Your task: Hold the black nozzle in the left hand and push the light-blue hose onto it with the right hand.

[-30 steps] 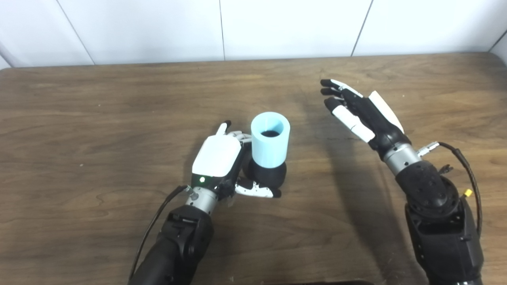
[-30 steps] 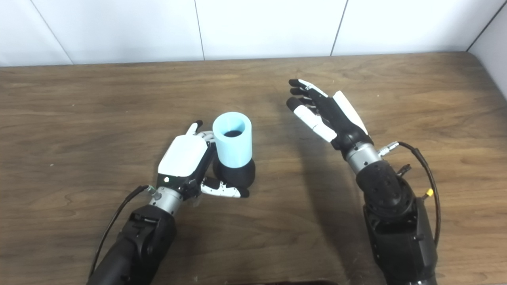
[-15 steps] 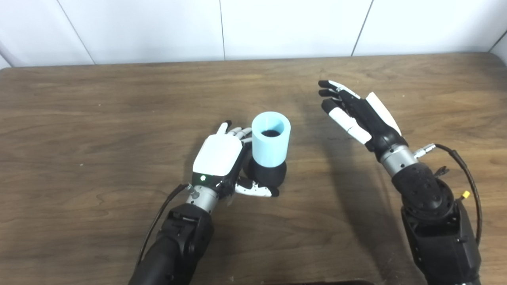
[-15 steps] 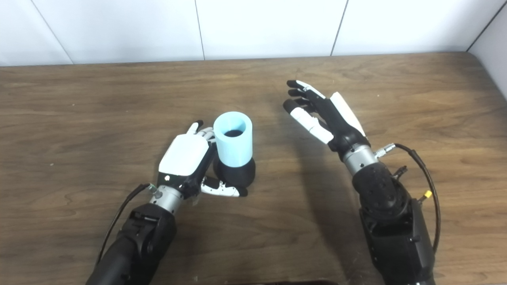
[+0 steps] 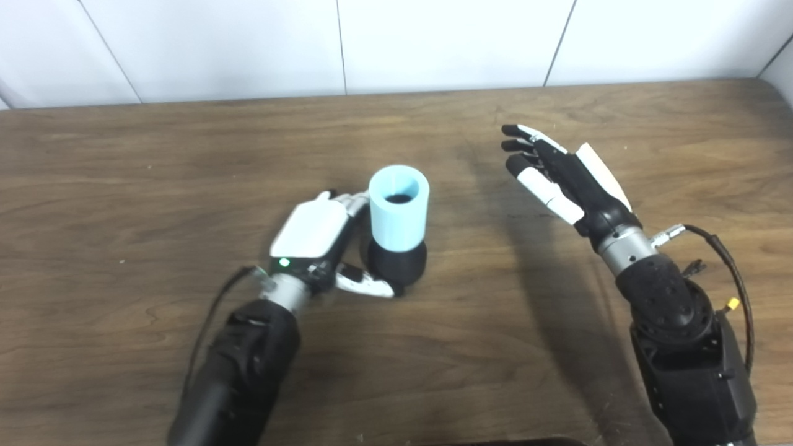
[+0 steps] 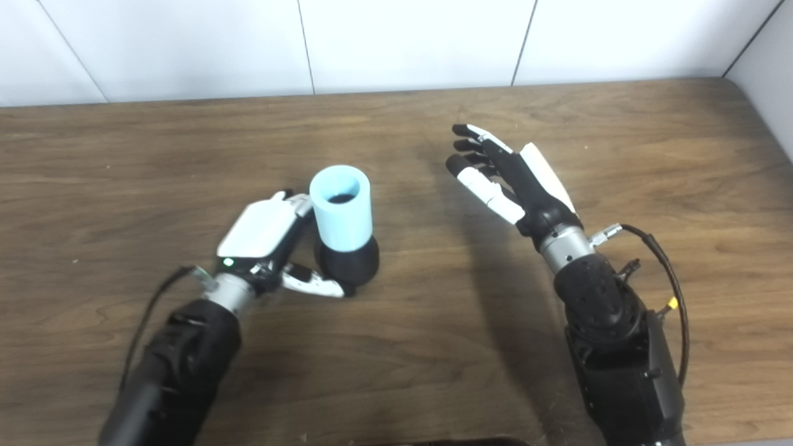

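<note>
The light-blue hose (image 5: 399, 214) stands upright, seated on the round black nozzle (image 5: 397, 264), which rests on the wooden table (image 5: 124, 186). My left hand (image 5: 315, 234) lies just left of them. Its fingers (image 5: 350, 200) stretch out behind the hose and its thumb (image 5: 365, 286) lies on the table in front of the nozzle's base, loosely cupping it without a firm hold. My right hand (image 5: 560, 175) hovers open to the right, palm toward the hose, well apart from it.
A white wall (image 5: 433, 37) runs along the table's far edge. A cable (image 5: 722, 248) loops beside my right forearm. Bare wood lies between the hose and my right hand.
My left hand's fingers have straightened from a curl, and its arm has swung left. The nozzle and hose have shifted a little left with it. The view has shifted slightly; the right hand stays spread.
</note>
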You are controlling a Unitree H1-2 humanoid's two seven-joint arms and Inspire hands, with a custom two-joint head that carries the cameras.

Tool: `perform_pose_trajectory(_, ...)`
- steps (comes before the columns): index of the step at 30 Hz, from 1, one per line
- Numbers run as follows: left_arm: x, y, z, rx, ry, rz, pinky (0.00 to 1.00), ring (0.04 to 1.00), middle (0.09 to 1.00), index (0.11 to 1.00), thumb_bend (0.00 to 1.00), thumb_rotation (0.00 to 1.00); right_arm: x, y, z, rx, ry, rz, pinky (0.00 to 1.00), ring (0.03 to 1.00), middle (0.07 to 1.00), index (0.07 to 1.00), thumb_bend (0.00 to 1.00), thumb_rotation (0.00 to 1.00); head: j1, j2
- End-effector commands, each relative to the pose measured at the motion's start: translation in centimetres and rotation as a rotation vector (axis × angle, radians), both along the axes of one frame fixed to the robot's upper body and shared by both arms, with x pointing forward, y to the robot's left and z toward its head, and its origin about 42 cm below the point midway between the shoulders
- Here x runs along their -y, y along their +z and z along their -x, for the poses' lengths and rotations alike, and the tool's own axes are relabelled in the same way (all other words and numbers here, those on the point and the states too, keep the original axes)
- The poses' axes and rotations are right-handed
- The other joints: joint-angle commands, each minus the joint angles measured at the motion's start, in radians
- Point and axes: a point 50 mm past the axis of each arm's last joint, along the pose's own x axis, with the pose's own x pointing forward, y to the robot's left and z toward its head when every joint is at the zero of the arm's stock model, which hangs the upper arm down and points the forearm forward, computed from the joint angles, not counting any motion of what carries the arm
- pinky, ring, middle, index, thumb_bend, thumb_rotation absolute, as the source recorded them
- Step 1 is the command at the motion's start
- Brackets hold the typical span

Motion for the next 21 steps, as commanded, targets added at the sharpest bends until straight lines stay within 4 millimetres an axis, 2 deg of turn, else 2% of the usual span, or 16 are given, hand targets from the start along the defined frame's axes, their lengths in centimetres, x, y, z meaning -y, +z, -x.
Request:
perform_pose_trajectory(1, -0.2, 3.1, -0.8, 0.069, -0.029, 0.040, 0.97, 0.920, 0.923, 0.966, 1.00, 0.41, 0.3, 1.3, -0.5, 0.066, -0.007, 0.009, 0.75, 0.800, 0.832, 0.877, 0.54, 1.00, -0.001, 0.001)
perform_pose_trajectory(11, -3.0, 5.2, -1.4, 0.077, 0.033, 0.071, 0.93, 0.927, 0.933, 0.977, 1.00, 0.42, 0.4, 1.3, -0.5, 0.064, -0.007, 0.001, 0.74, 0.793, 0.823, 0.876, 0.54, 1.00, 0.002, 0.001)
perform_pose_trajectory(14, -3.5, 5.2, -1.4, 0.091, 0.055, 0.073, 0.90, 0.912, 0.921, 0.961, 1.00, 0.41, 0.5, 1.4, -0.6, 0.068, -0.006, 0.001, 0.73, 0.788, 0.821, 0.876, 0.54, 1.00, 0.003, 0.001)
perform_pose_trajectory(21, -5.3, 5.0, -1.2, 0.091, 0.079, 0.117, 0.93, 0.928, 0.932, 0.976, 1.00, 0.44, 0.7, 1.5, -0.8, 0.074, -0.010, -0.037, 0.73, 0.799, 0.825, 0.877, 0.53, 0.97, 0.001, -0.004)
